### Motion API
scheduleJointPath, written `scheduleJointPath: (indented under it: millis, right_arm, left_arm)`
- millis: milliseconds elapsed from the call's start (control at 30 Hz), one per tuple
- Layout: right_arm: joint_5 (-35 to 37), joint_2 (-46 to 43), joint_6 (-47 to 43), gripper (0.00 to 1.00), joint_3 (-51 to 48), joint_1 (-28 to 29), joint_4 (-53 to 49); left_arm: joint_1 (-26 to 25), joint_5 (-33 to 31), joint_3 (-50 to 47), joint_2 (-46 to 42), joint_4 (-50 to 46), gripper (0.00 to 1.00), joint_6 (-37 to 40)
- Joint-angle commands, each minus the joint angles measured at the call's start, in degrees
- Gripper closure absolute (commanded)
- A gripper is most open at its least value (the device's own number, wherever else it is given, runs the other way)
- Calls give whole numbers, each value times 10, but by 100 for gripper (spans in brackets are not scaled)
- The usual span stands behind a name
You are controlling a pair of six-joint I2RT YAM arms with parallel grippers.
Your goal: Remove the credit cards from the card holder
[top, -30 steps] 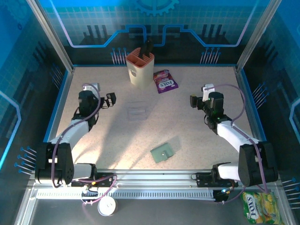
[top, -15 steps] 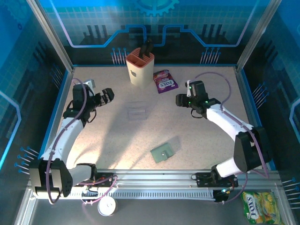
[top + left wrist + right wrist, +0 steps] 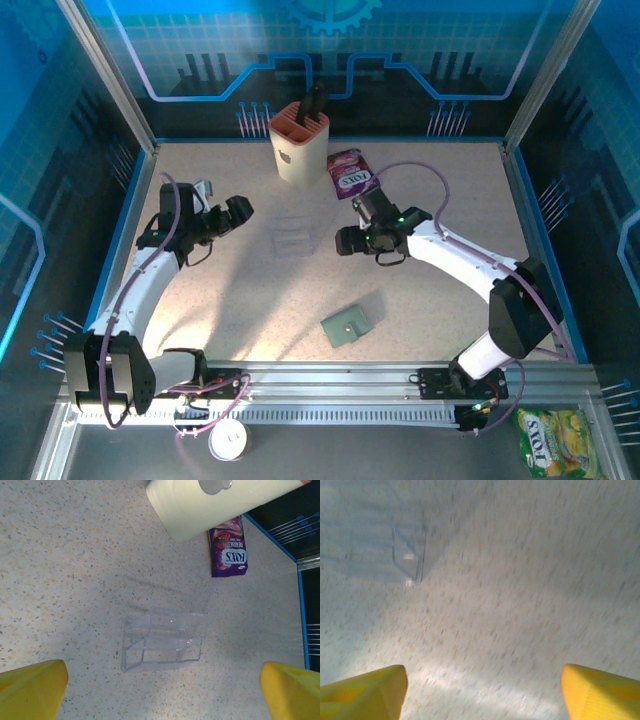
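Observation:
The card holder [image 3: 349, 324] is a flat grey-green folder with a round snap, lying closed near the table's front middle. No credit cards can be made out on it or around it. My left gripper [image 3: 238, 212] hovers open at the left, its yellow fingers [image 3: 31, 689] far apart over bare table [image 3: 162, 692]. Near the table's middle my right gripper [image 3: 345, 241] is open too, with nothing between its fingertips [image 3: 482, 687]. Both grippers are well behind the card holder.
A clear plastic box [image 3: 293, 237] stands between the two grippers; the box [image 3: 162, 639] lies ahead of the left fingers and its corner [image 3: 408, 555] appears in the right wrist view. A beige slotted cup [image 3: 298, 146] and a purple candy packet [image 3: 353, 173] sit at the back.
The right arm has swung left from the right side to the table's middle, ending beside the clear box. The left gripper has shifted slightly right toward the box.

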Motion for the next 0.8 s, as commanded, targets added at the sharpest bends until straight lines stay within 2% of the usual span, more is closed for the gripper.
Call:
scheduleJointPath:
  millis: [0,200,400,567,767]
  right_arm:
    - [-45,-17,177,15,-14,19,-83]
    - [-89,-42,436,14,-71,51,-96]
    - [-128,-98,644,15,-203,79,4]
    - [-142,-109,743,10,-258,96,50]
    - [-140,-109,811,4,-296,112,105]
  left_arm:
    - [-2,25,6,-7,-39,1,0]
    - [-2,37,38,-23,-99,1,26]
    - [-2,54,81,-35,-176,1,79]
    - [-2,36,79,-55,-184,1,120]
    - [-2,52,58,-51,-160,1,108]
